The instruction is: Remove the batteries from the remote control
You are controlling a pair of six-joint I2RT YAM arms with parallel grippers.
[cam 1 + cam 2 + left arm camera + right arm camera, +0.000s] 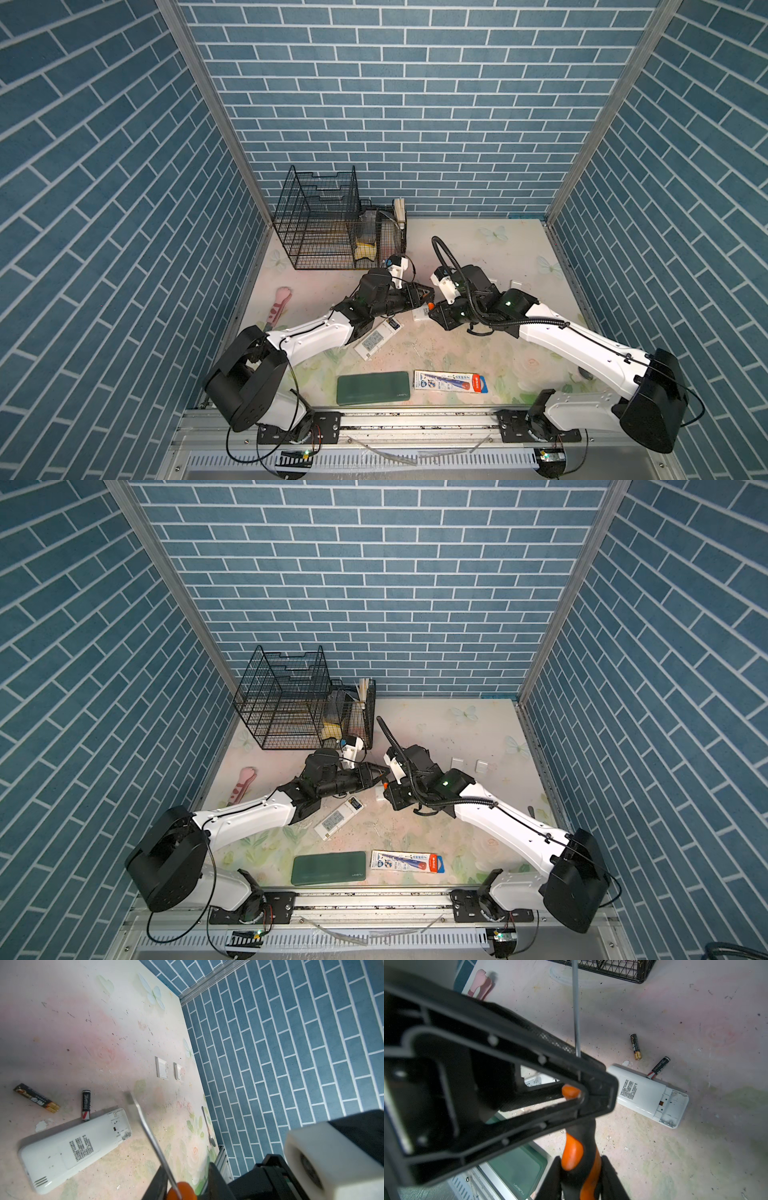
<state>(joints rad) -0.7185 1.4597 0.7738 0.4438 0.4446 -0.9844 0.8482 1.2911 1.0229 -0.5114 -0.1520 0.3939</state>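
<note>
Since the remote control (648, 1093) lies face down with its battery bay (672, 1105) open and looking empty, and the batteries (636, 1046) I can see rest loose on the table (695, 1157) just beside it, unloading here seems done. Whether the second remote (378, 338) near-left holds any I cannot tell. My right gripper (581, 1184) clamps the orange-handled screwdriver (572, 1155), and my left gripper is still closing on it.

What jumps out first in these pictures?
The left hand and right hand meet in the middle, the right gripping one orange-handled screwdriver and the left still closing on it. Near them a white remote lies face down, its battery bay open and empty, with loose batteries beside it.
</note>
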